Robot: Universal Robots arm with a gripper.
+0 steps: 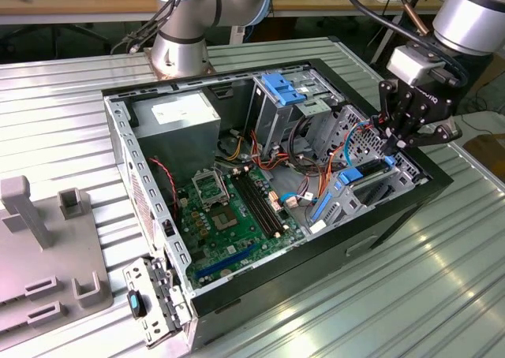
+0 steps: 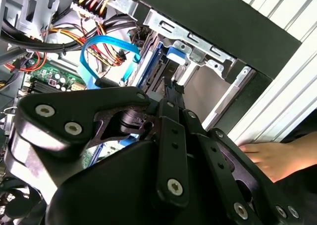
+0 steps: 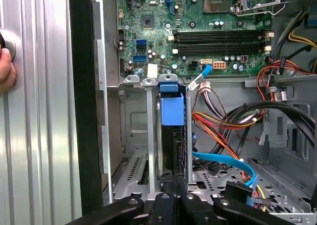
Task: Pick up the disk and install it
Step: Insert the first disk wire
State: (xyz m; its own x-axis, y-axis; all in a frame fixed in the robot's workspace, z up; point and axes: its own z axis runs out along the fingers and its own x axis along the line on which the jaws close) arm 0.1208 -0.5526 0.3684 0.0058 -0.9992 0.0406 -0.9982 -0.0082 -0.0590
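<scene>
- The arm reaches down over the corner of the open computer case on the exterior view's right. Its gripper points into the metal drive cage there.
- In both wrist views the fingers are drawn narrow and closed near the edge of the disk. The disk stands on edge in a slot of the cage, its blue plastic end toward the motherboard.
- The first wrist view looks straight down the slot - the gripper, the disk and a blue cable curling just beside them.
- The second wrist view looks past the gripper's black linkage to the case's outer wall and a person's hand resting on the ribbed table.
- The exterior view takes in the whole case - the motherboard on its floor and a pale-blue bracket at the far edge.
</scene>
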